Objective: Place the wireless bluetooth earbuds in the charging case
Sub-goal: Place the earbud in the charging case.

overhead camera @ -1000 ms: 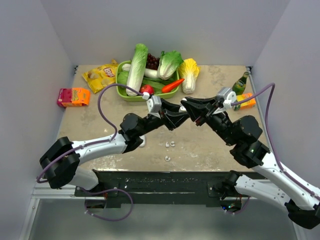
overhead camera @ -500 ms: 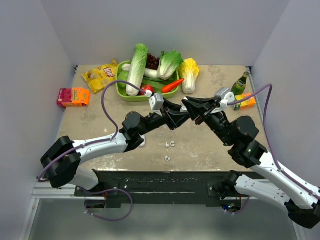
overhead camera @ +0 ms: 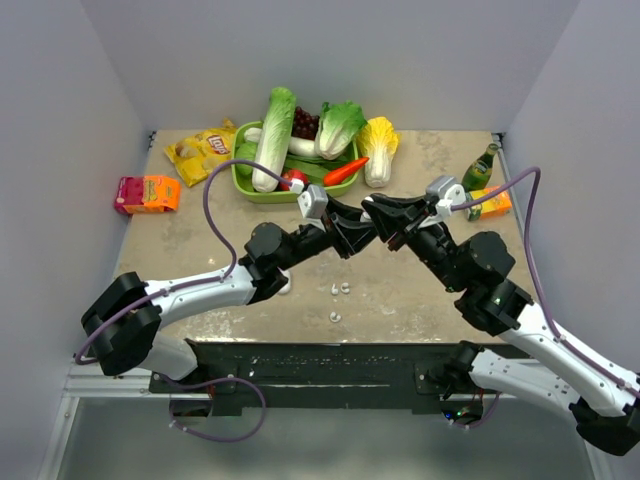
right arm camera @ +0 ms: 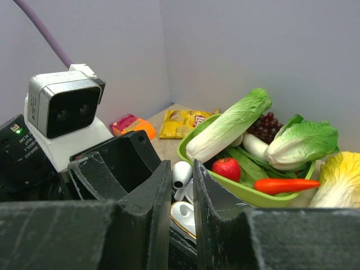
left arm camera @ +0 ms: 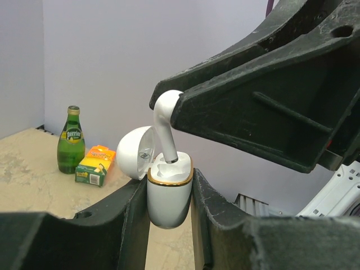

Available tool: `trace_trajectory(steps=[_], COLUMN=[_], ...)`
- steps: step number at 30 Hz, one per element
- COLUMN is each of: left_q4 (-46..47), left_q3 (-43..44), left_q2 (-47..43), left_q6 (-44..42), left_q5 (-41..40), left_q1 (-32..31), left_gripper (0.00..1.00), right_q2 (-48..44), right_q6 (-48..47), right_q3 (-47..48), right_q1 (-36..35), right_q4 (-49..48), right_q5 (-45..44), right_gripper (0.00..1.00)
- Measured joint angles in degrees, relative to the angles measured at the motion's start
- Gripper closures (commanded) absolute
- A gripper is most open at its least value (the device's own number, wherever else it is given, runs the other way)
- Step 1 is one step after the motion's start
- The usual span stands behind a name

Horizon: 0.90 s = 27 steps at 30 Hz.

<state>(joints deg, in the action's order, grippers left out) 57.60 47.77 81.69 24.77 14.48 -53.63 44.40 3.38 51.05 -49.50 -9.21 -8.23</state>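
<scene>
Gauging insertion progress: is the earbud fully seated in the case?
No: the earbud has only its stem tip in the open charging case, the rest above the rim.

Black-jointed white arms (overhead camera: 200, 290), purple cables (overhead camera: 206, 200), grey wrist cameras (overhead camera: 313, 203), scuffed black jaws.

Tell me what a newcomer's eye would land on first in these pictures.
First, the two arms meet tip to tip in mid-air over the middle of the table. The left gripper clamps the open charging case upright with its lid tipped back. The right gripper holds a white earbud whose stem dips into the case's top. Behind them, a green basket heaped with vegetables stands out at the back of the table.
</scene>
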Motion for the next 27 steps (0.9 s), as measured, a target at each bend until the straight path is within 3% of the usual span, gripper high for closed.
trace_trajectory(steps=[27], left_q4=[-0.9], left_q3=[0.3], left_q2=[-0.9], left_q6=[-0.1], left_q5=[-0.8], left_q1=[1.0], left_gripper=[1.0], right_q2=[0.2], right_q6=[0.0], right_q3=[-0.9], right_q1=[-0.1], right_q4=[0.0], right_q5=[-1.2], right_gripper=[1.0])
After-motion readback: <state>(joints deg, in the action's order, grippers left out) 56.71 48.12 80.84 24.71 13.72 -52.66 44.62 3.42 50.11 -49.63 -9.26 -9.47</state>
